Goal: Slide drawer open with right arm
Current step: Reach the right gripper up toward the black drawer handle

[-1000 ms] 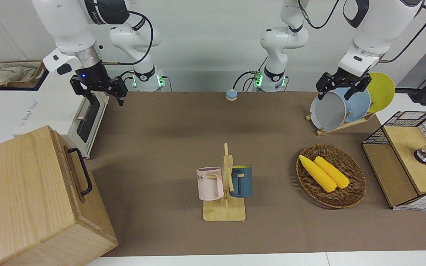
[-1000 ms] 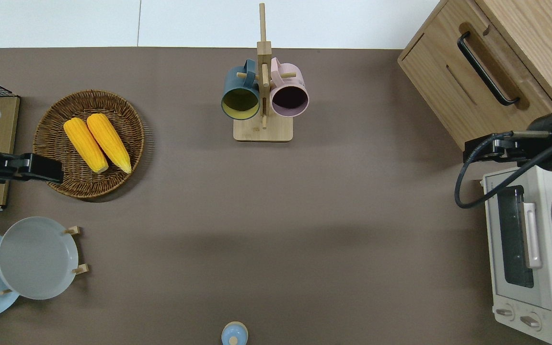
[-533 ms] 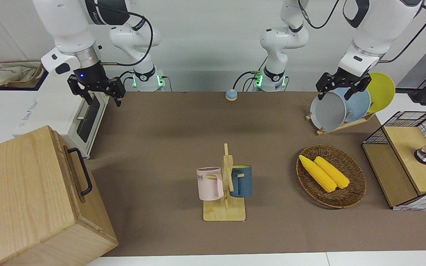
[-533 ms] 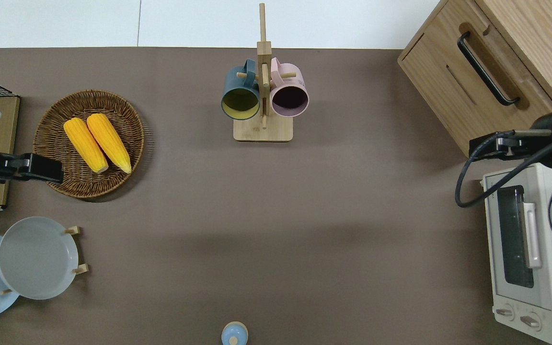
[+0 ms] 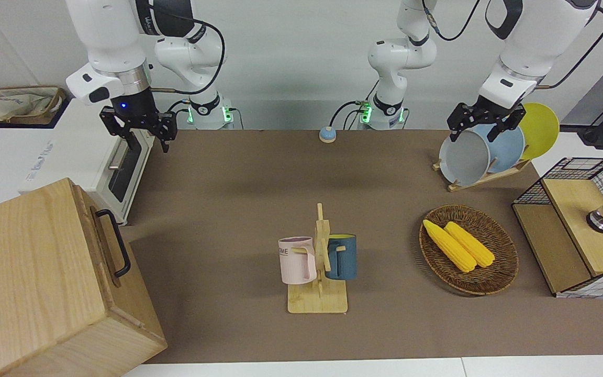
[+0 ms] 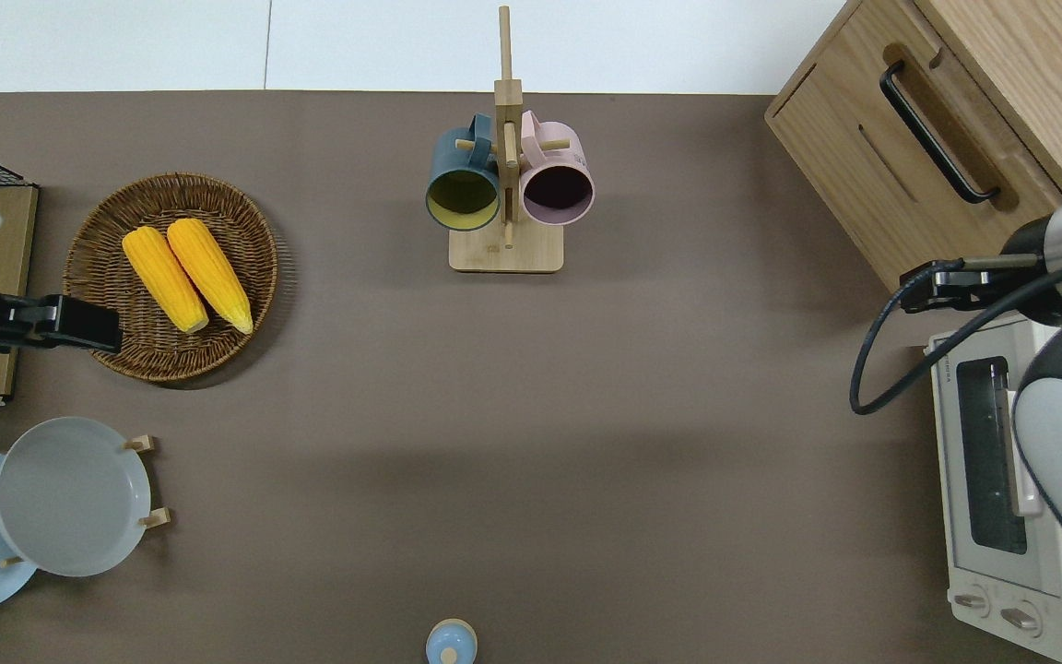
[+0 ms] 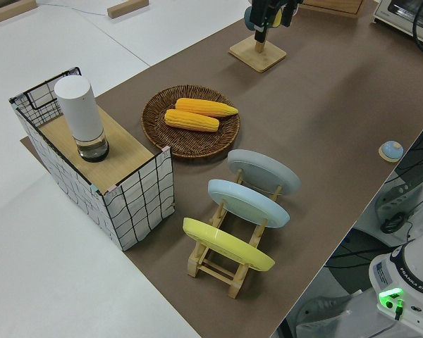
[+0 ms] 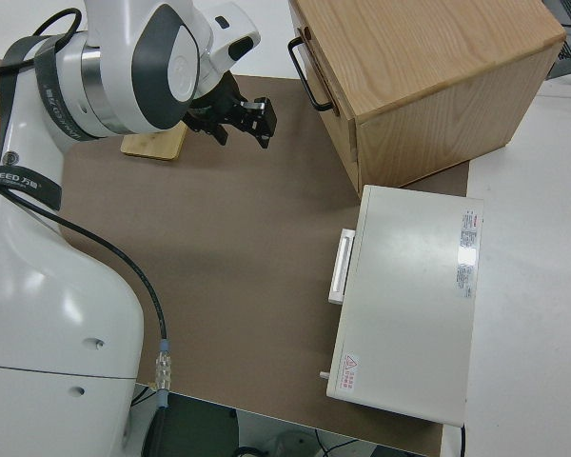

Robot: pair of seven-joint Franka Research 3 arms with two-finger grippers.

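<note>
The drawer [image 5: 103, 251] is the upper front panel of a big light-wood box [image 5: 34, 272] at the right arm's end of the table, and it is closed. Its black bar handle [image 5: 118, 246] also shows in the overhead view [image 6: 937, 132] and the right side view [image 8: 307, 71]. My right gripper [image 5: 147, 139] is open and empty, with the blue wrist light on. In the overhead view [image 6: 923, 284] it hangs over the mat between the box's corner and the toaster oven, apart from the handle. My left arm is parked, its gripper [image 5: 482, 125] open.
A white toaster oven [image 6: 1001, 480] stands beside the box, nearer to the robots. A mug rack [image 5: 318, 267] stands mid-table. Toward the left arm's end are a wicker basket with corn [image 5: 469, 250], a plate rack [image 5: 484, 149] and a wire-mesh box [image 5: 579, 230].
My right gripper has stayed in nearly the same place. The drawer and the left arm have not moved.
</note>
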